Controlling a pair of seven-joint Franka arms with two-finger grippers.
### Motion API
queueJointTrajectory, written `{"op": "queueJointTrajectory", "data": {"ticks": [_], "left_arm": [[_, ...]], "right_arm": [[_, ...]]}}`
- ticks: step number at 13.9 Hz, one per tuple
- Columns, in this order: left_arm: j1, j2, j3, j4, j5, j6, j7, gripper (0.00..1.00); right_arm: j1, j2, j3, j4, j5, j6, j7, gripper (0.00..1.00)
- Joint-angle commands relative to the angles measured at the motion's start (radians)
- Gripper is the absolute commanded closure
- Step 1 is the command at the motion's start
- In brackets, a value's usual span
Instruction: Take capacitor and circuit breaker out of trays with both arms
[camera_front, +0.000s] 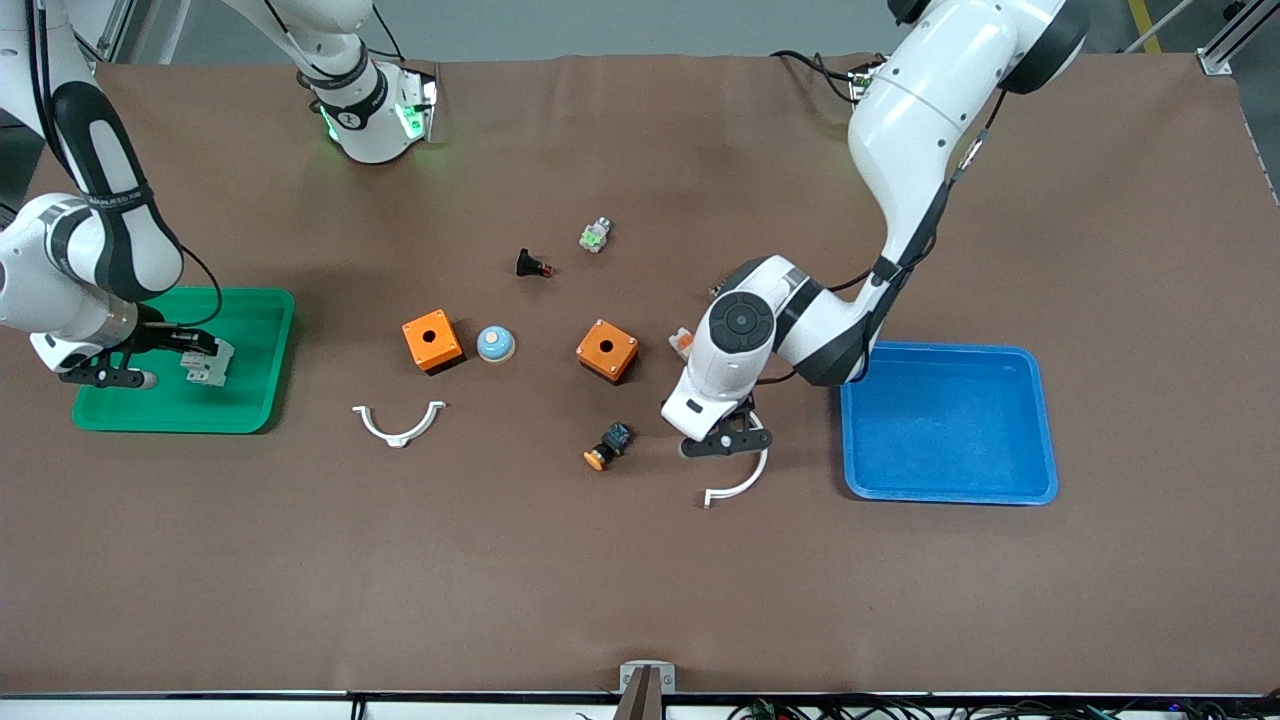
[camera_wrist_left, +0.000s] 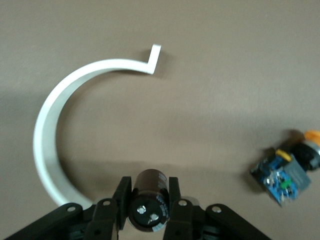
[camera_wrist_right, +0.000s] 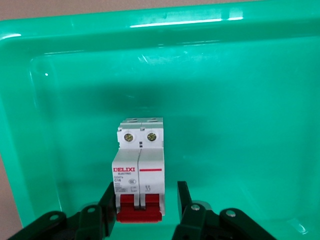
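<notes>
Two removals were under way: the left gripper (camera_wrist_left: 148, 210), clamped on the capacitor (camera_wrist_left: 149, 198), hung over the counter (camera_front: 640, 590) outside the blue tray (camera_front: 1040, 420) (next, set it down), while the right gripper (camera_wrist_right: 145, 207) straddled, partly closed, the circuit breaker (camera_wrist_right: 139, 167) in the green tray (camera_front: 260, 400), needing a firm squeeze.

Printed in red on the white face of the circuit breaker (camera_wrist_right: 139, 175), lying in the green tray (camera_wrist_right: 225, 75): "DELIXI", with a smaller "ELECTRIC" line beneath it and "C16" under that. Further tiny marks below, too small to read. Nothing else legible anywhere on the table.
</notes>
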Motion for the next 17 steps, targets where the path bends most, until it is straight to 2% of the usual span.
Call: {"op": "queueJointTrajectory", "data": {"ticks": [1, 2, 3, 4, 5, 7, 9, 11, 14, 17], "left_arm": [[-0.058, 0.047, 0.074, 0.045, 0.023, 0.048, -0.015, 0.93], [-0.066, 0.053, 0.088, 0.045, 0.023, 0.049, -0.015, 0.8], [-0.066, 0.055, 0.089, 0.043, 0.025, 0.049, -0.015, 0.54], [-0.061, 0.05, 0.089, 0.043, 0.025, 0.049, -0.013, 0.19], [-0.058, 0.044, 0.089, 0.043, 0.025, 0.048, -0.009, 0.0], [-0.051, 0.011, 0.092, 0.043, 0.026, 0.028, -0.007, 0.0], [-0.028, -0.061, 0.111, 0.045, 0.025, -0.062, 0.029, 0.0], [0.026, -0.144, 0.111, 0.045, 0.026, -0.153, 0.113, 0.0], [0.147, -0.273, 0.1, 0.037, 0.008, -0.302, 0.317, 0.0], [0.227, -0.396, 0.1, 0.035, -0.004, -0.461, 0.455, 0.0]], "right_arm": [[-0.006, -0.007, 0.011, -0.005, 0.018, 0.006, -0.014, 0.61], [-0.002, -0.013, 0.011, -0.002, 0.016, -0.003, -0.011, 0.62], [0.009, -0.031, 0.014, 0.006, 0.016, -0.033, -0.008, 0.63], [0.037, -0.061, 0.014, 0.047, 0.016, -0.123, -0.002, 0.63], [0.057, -0.085, 0.013, 0.109, 0.016, -0.256, -0.002, 0.63], [0.089, -0.091, 0.014, 0.283, 0.016, -0.506, 0.01, 0.63], [0.159, -0.092, 0.013, 0.413, 0.015, -0.662, 0.1, 0.63], [0.242, -0.094, 0.014, 0.481, 0.016, -0.731, 0.209, 0.63], [0.401, -0.091, 0.014, 0.501, 0.031, -0.732, 0.399, 0.63], [0.527, -0.065, 0.013, 0.547, 0.175, -0.721, 0.539, 0.63]]}}
